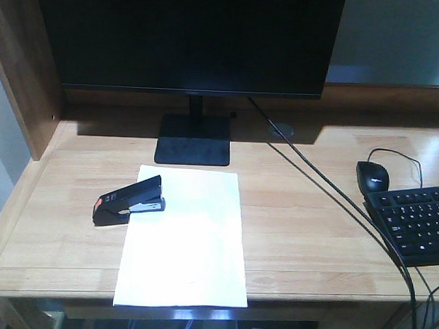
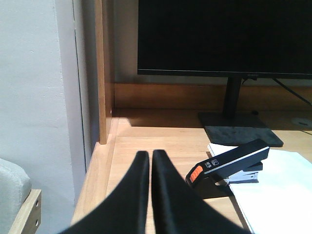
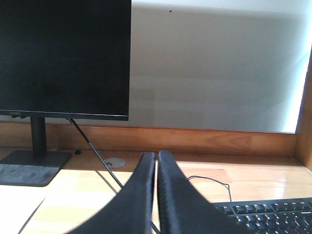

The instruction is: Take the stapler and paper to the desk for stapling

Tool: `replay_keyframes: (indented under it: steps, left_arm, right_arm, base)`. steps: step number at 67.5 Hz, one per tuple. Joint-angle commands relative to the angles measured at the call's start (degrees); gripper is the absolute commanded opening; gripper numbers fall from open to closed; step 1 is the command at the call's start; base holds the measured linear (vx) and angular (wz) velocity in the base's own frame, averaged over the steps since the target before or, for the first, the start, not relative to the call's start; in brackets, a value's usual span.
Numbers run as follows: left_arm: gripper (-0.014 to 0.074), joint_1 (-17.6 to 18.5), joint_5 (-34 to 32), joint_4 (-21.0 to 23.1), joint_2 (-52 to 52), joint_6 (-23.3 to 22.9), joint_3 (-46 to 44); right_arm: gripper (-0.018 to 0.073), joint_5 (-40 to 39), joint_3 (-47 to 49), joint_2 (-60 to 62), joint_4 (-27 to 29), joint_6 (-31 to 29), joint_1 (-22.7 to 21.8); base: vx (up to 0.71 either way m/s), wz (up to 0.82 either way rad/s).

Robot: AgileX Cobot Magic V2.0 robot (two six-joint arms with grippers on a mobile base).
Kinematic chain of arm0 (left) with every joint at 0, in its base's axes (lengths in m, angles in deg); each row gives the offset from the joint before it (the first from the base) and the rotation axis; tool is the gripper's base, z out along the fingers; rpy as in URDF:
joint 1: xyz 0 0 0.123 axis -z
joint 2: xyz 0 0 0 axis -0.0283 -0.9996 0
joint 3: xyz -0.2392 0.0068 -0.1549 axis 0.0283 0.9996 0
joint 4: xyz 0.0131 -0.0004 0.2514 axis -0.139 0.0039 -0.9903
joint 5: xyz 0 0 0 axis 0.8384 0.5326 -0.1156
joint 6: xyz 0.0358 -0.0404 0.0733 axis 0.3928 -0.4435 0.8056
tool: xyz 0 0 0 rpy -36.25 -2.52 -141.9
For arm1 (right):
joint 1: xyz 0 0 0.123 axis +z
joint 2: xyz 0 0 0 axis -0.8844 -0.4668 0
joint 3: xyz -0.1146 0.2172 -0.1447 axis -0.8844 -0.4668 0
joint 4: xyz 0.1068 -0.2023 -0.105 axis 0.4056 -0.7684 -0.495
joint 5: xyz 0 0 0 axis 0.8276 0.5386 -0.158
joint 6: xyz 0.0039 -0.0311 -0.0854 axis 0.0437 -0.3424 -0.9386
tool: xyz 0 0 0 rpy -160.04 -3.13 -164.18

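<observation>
Front view shows the stapler (image 1: 130, 200) lying on the upper left corner of the paper (image 1: 183, 239), both on the desk (image 1: 312, 212) before a dark monitor (image 1: 188, 39). Left gripper (image 2: 150, 157) and right gripper (image 3: 157, 157) each hang clenched on nothing. A careless nudge could drag the sheet sideways, and its near edge seems to overhang the desk front. A keyboard (image 1: 417, 224) and mouse (image 1: 372, 175) lie right; pale walls stand behind.
</observation>
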Motion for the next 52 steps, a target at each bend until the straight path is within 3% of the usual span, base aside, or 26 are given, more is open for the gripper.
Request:
replay_keyframes:
  steps: [1,52]
  left_arm:
    - [-0.0007,0.11,-4.15,0.55,0.78,-0.35,1.59]
    - [-0.0007,0.11,-4.15,0.55,0.78,-0.35,1.59]
  right_arm:
    - [-0.0009,-3.88,-0.22,0.84,-0.39,0.09,-0.36]
    - [-0.0009,-3.91,-0.22,0.84,-0.32,0.09,-0.36]
  base:
    - [0.00,0.00]
    - [0.00,0.00]
